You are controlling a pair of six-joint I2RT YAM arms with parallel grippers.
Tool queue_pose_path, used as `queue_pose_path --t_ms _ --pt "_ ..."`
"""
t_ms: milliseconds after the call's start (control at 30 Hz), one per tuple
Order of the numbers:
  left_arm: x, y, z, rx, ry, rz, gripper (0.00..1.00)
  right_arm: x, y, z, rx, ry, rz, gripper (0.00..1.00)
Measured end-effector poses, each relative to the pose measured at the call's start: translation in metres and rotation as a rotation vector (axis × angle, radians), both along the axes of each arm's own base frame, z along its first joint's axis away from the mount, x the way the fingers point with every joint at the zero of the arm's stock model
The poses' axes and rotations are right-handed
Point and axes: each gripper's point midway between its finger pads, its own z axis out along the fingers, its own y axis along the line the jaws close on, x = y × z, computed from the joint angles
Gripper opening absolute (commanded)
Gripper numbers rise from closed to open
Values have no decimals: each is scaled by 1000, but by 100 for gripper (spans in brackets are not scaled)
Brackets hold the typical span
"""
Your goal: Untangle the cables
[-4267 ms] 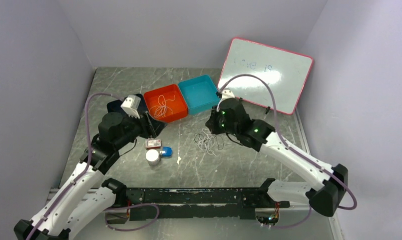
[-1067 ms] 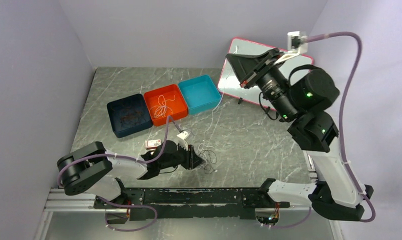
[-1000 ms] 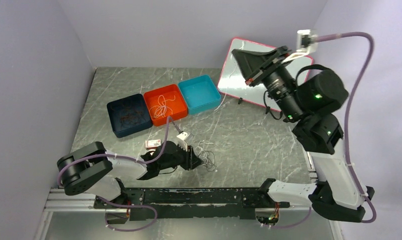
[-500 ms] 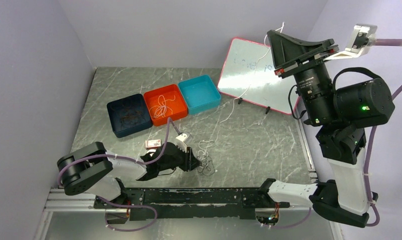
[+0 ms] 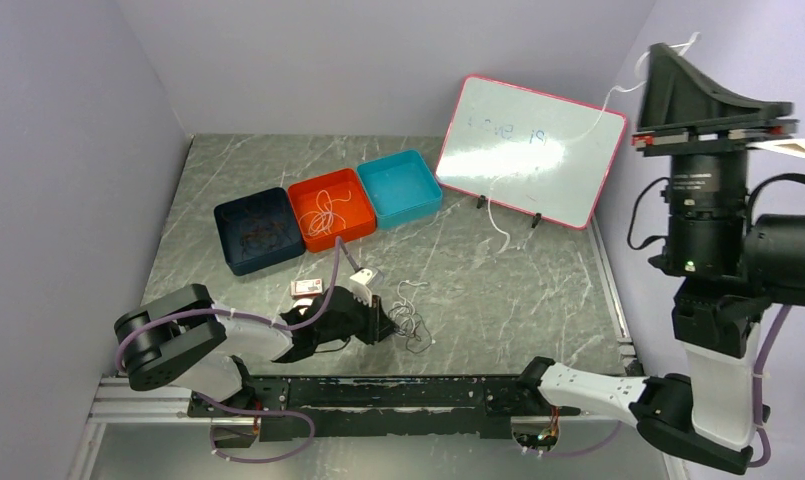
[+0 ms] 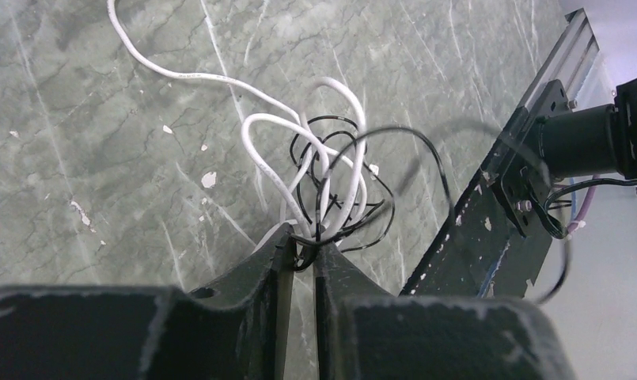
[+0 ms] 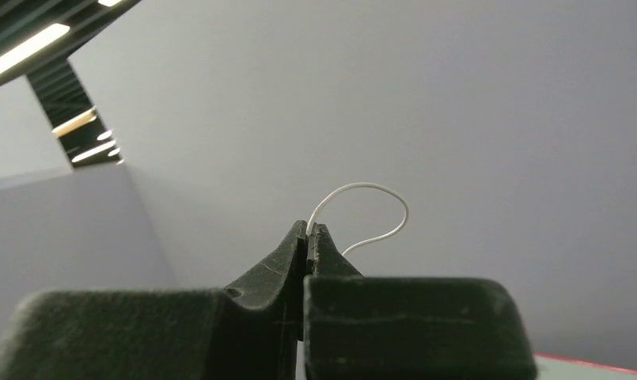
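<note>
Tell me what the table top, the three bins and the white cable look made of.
Table top: stone-look grey-green slab with pale veins and chips, matte; possibly laminate. Bins: moulded plastic, judging by the uniform colours and rounded corners. White cable: thin wire in smooth, probably plastic, insulation; it bends in springy loops.

the cables sit as a small knot of thin white and black loops on the counter, near its front edge. one white strand hangs free of the knot, slanting up across the whiteboard, slack and high.
</note>
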Motion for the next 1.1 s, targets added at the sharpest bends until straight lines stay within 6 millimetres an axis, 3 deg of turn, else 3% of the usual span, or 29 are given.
queue_pose_path --t_ms 167,300,500,767,933,1000,1100 --pt "0 2 -4 17 6 7 18 -11 -31 11 29 -41 -110 0" --pt "0 6 -7 37 12 15 19 -13 -43 12 35 -39 -159 0" --pt "3 14 -2 73 2 41 38 -9 -40 3 14 -2 -153 0" --pt "18 15 51 51 -84 89 61 13 -6 -30 -53 114 -77 0" --pt "25 23 89 36 -142 131 67 37 31 -63 -120 207 -16 0" --pt "26 30 98 44 -156 150 76 50 51 -79 -156 251 20 0" --pt "26 42 105 60 -169 174 81 61 72 -92 -189 289 55 0"
